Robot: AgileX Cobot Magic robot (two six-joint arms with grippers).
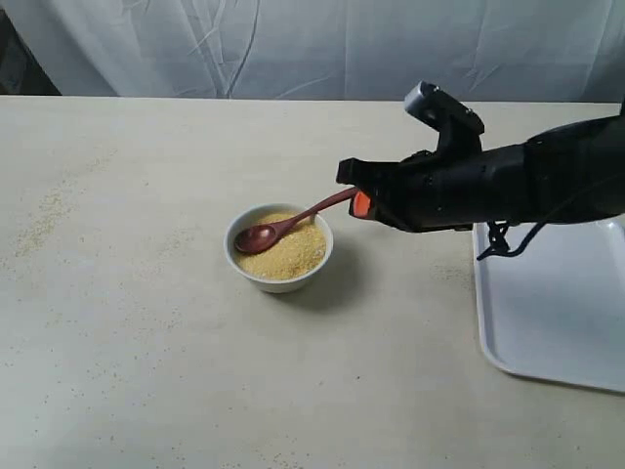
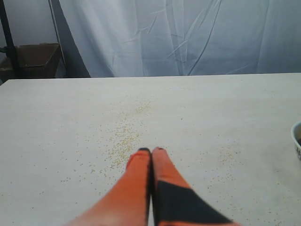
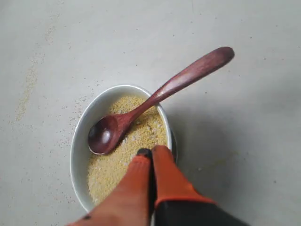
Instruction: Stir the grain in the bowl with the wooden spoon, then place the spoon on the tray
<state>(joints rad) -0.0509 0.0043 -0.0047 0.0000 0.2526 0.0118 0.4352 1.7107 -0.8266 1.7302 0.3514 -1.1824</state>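
The white bowl [image 1: 278,281] stands mid-table, filled with yellow grain [image 1: 293,254]. The dark wooden spoon [image 1: 283,228] lies with its scoop on the grain and its handle leaning over the rim, up toward the right. My right gripper [image 1: 359,203] hovers by the handle's end, shut and holding nothing. In the right wrist view its fingertips [image 3: 151,151] sit over the grain [image 3: 113,169] near the bowl's rim [image 3: 77,141], apart from the spoon [image 3: 155,99]. My left gripper [image 2: 151,150] is shut and empty above the bare table, out of the exterior view.
The white tray [image 1: 547,313] lies at the right edge, partly under the right arm. Loose spilled grains [image 1: 39,220] are scattered on the table's left part, also grains [image 2: 124,139] in front of the left gripper. A sliver of the bowl [image 2: 297,139] shows there.
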